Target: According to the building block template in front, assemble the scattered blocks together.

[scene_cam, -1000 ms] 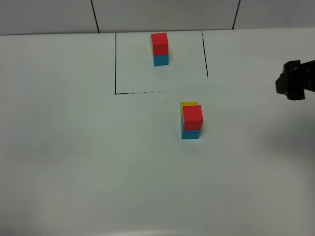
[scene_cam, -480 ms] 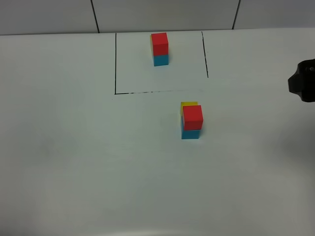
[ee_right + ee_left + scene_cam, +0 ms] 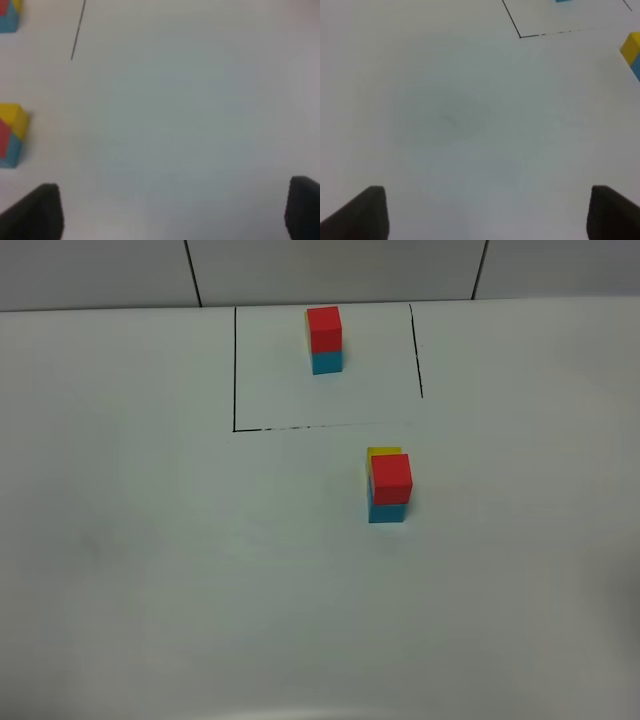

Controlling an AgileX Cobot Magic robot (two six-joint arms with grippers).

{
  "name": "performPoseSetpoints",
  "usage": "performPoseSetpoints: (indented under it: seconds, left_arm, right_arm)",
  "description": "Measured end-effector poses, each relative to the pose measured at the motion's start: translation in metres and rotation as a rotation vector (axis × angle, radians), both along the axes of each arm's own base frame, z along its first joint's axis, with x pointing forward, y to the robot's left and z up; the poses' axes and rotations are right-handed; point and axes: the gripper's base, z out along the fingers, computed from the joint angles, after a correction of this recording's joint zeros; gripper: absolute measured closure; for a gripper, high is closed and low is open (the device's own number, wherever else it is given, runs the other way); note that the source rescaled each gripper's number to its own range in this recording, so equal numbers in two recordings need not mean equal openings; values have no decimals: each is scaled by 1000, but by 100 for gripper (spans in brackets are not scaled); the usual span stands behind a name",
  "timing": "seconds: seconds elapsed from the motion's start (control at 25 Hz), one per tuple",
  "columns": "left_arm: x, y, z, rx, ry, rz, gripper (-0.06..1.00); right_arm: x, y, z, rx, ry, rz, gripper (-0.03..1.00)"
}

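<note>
Assembled stack: a red cube block [image 3: 391, 478] sits on a blue cube block [image 3: 387, 511], with a yellow block [image 3: 382, 453] touching behind them, on the white tabletop [image 3: 150, 540] just in front of the outlined area, right of centre.
Long axis of stack: upright; its red-and-blue face turns toward the near edge of the table, the yellow block toward the far wall.
Template: a red-over-blue block stack [image 3: 325, 340] stands upright inside the black-lined rectangle [image 3: 234, 370] at the far side, with a thin yellow strip showing along its left edge.
Spacing: the two stacks stand well apart, the rectangle's front line between them.
Left gripper [image 3: 482, 212]: open wide over bare tabletop, holding nothing; only two dark fingertips [image 3: 362, 212] show.
Right gripper [image 3: 170, 210]: likewise spread apart and empty, with dark fingertips [image 3: 35, 210] at the corners of its view.
Cut off: the left wrist view catches only a yellow-and-blue sliver [image 3: 632, 52] of the assembled stack; the right wrist view shows that stack [image 3: 11, 134] blurred and partly cropped.
Hard to make out: the yellow block's full shape, mostly hidden behind the red cube in the high view.
Arms: neither appears in the high view.
</note>
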Motion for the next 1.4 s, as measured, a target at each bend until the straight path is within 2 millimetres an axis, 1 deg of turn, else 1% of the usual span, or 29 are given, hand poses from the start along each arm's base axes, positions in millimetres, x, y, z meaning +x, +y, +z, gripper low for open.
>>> performPoseSetpoints:
  seconds: [0.16, 0.28, 0.44, 0.6, 0.8, 0.96, 1.04, 1.28, 1.4]
  left_arm:
    - [0, 0, 0, 0, 0, 0, 5]
    - [0, 0, 0, 0, 0, 0, 5]
    - [0, 0, 0, 0, 0, 0, 5]
    - [0, 0, 0, 0, 0, 0, 5]
    - [0, 0, 0, 0, 0, 0, 5]
    - [0, 0, 0, 0, 0, 0, 5]
    - [0, 0, 0, 0, 0, 0, 5]
    - [0, 0, 0, 0, 0, 0, 5]
    - [0, 0, 0, 0, 0, 0, 5]
  right_arm:
    - [-33, -10, 2, 19, -92, -75, 18]
    - [-58, -13, 3, 35, -143, -107, 18]
    - [-83, -15, -8, 39, -142, -123, 11]
    - [-102, -15, -22, 49, -146, -127, 5]
    - [-117, -12, -43, 93, -129, -114, 4]
    - [-132, -10, -59, 116, -171, -104, 3]
    - [-140, -10, -61, 120, -217, -101, 3]
    - [-142, -10, -67, 121, -189, -103, 9]
    - [-142, -10, -70, 120, -171, -103, 14]
